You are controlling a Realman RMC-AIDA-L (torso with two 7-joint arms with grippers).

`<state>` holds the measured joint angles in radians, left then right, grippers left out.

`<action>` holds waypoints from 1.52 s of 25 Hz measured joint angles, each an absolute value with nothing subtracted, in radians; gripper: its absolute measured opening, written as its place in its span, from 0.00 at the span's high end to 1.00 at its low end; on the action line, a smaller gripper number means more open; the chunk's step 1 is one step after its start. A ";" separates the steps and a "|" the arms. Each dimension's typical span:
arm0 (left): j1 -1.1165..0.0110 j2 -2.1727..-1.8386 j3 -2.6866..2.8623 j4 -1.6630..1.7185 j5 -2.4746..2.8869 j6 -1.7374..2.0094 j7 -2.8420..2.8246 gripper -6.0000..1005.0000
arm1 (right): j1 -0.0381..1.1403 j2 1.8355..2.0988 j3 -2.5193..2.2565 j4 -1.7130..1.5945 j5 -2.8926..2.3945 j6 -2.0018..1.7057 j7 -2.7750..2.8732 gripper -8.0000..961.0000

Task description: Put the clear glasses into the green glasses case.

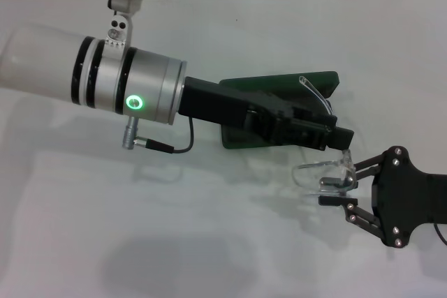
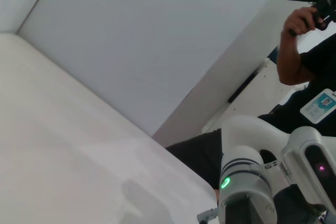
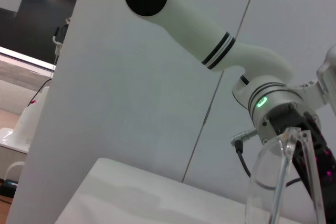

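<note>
Currently your right hand [image 1: 334,192] is clamped on the clear glasses [image 1: 323,171], held just in front of the green glasses case [image 1: 279,87] on the tabletop [image 1: 209,242]. Left hand [image 1: 328,137] overlies the case; finger state cannot be determined. No legible lettering

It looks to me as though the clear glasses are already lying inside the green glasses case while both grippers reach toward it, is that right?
Not quite: the head view shows the clear glasses outside the green glasses case, held up in front of it at the right gripper. The left gripper does reach in over the case, close to the glasses.
</note>
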<state>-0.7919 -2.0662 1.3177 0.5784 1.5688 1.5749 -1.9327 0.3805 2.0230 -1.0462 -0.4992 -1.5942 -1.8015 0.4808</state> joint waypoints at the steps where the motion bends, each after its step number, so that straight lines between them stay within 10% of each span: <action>1: -0.795 -2.066 1.318 0.578 1.573 1.575 -1.944 0.46 | 0.380 2.023 -1.045 -0.499 -1.594 -1.804 0.480 0.87; 38: -0.535 -2.104 1.106 0.353 1.437 1.535 -0.752 0.46 | 0.459 2.023 -0.987 -0.502 -1.471 -2.137 1.013 0.87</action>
